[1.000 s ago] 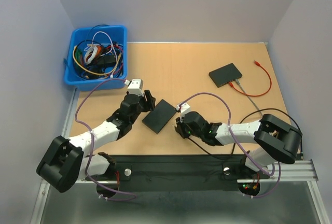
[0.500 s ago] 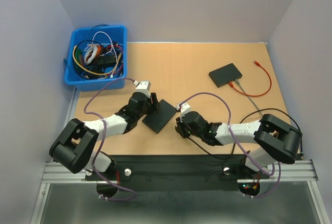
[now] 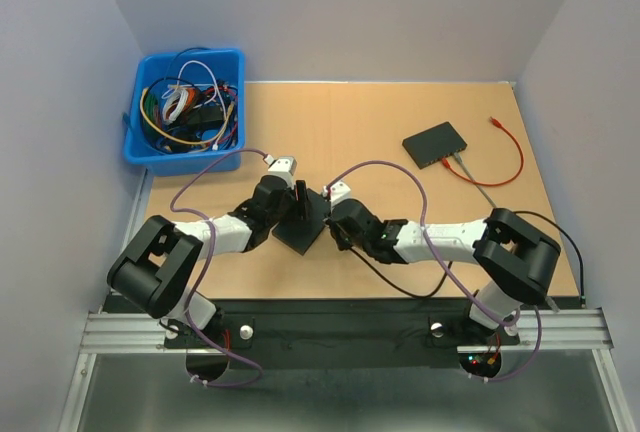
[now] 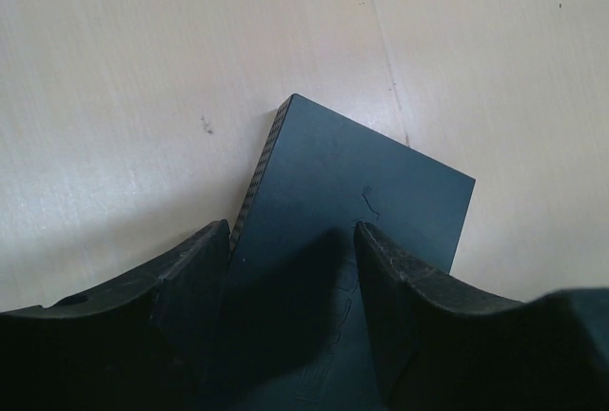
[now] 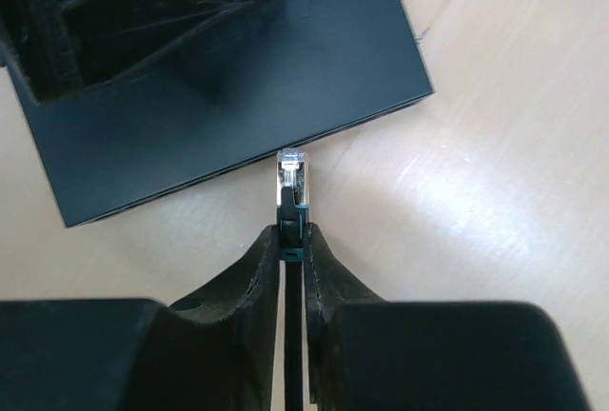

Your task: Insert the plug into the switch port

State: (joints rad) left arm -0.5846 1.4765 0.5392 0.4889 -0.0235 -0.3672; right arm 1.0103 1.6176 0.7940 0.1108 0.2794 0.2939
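Mid-table, from the left: left gripper point(image 3: 297, 197) spread wide, over the top of the black switch point(image 4: 362, 211) without pinching it. At 3 o'clock of that, right gripper point(image 5: 293, 240) clamped tight on the plug point(image 5: 291, 171), clear tip just touching the switch's edge.

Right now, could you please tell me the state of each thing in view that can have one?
Flat black switch box: lying on the table, left fingers over its top.
Clear-tipped plug: pinched, tip at the box's edge, not visibly seated.
Left gripper: open, over the box's top.
Right gripper: shut on the plug.
Second black switch: cables plugged in.
Blue plastic bin: full of cables.
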